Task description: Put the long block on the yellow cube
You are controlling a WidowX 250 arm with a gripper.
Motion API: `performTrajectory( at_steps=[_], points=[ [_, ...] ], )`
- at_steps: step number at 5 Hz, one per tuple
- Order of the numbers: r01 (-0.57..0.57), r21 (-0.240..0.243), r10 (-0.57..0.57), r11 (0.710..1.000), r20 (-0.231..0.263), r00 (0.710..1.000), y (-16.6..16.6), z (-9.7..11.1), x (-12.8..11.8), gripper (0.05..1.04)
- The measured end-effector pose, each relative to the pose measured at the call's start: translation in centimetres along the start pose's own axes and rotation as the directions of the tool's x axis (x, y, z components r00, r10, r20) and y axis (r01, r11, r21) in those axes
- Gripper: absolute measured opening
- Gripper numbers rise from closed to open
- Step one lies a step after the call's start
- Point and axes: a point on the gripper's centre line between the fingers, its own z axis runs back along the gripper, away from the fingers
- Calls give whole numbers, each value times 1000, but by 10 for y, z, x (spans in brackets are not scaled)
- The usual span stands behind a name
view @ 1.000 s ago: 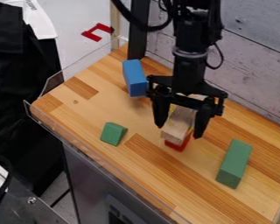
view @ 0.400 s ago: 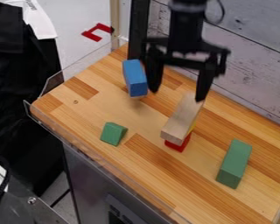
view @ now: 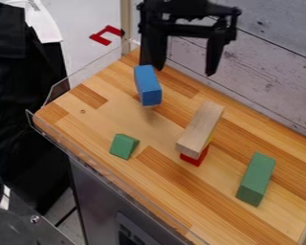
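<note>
Blocks number six on one striped wooden tabletop (view: 95,129): one long pale wooden block (view: 200,128), one mostly hidden yellow block (view: 210,139), one partly covered red block (view: 195,159), one oblong blue block (view: 147,87), and two green blocks, namely one long bar (view: 256,179) and one short wedge (view: 124,146). Also present are one angular red piece (view: 106,35) and one black two-finger gripper (view: 185,71).

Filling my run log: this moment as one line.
gripper open, clear of blocks | long block on yellow cube | red block also underneath | blue block apart
</note>
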Motion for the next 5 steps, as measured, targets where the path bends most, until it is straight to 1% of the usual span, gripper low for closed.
performTrajectory(
  at_steps=[1,2,3,4,5],
  points=[
    [-25,-3,25,1000,-21,999,9,-17,12,998],
    [-17,2,17,1000,-47,999,13,-29,20,998],
    [3,9,-3,1000,-31,1000,13,-27,25,998],
    [31,40,-31,999,0,1000,17,-25,30,998],
    [46,54,-48,997,21,999,17,-19,34,998]
  ],
)
